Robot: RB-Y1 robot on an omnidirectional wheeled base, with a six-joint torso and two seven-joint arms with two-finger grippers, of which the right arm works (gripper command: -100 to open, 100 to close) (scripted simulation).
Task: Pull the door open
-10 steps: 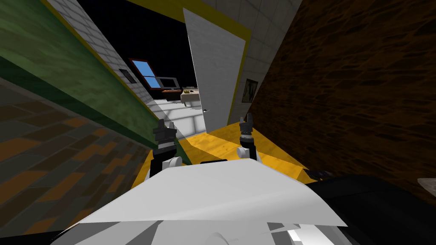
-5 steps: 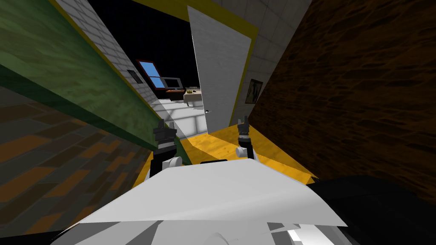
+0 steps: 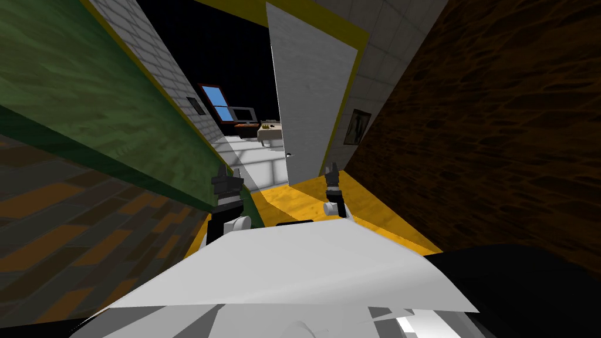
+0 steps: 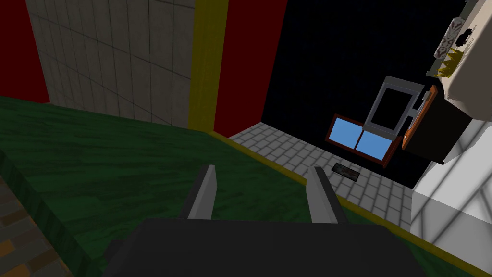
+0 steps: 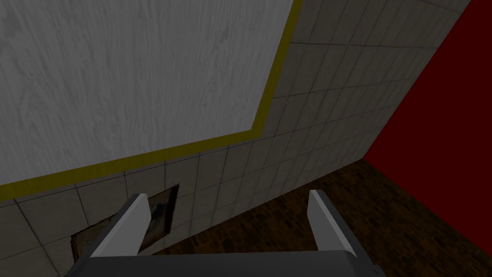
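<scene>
Standing ajar, the pale wood-grain door (image 3: 314, 88) rose just ahead of the right claw (image 3: 331, 170), released and empty. The left claw (image 3: 229, 171), likewise released, hung left of the door. The pull appeared unfinished, and the next move likely meant gripping the door's small handle (image 3: 288, 155).

Both forearms extend forward from the torso, side by side and well apart. The left gripper (image 3: 229, 171) points ahead on a dark, blocky wrist, its fingers (image 4: 204, 192) parted. The right gripper (image 3: 331, 169) reaches slightly farther forward, its fingers (image 5: 322, 219) spread wide, blades roughly parallel.
</scene>
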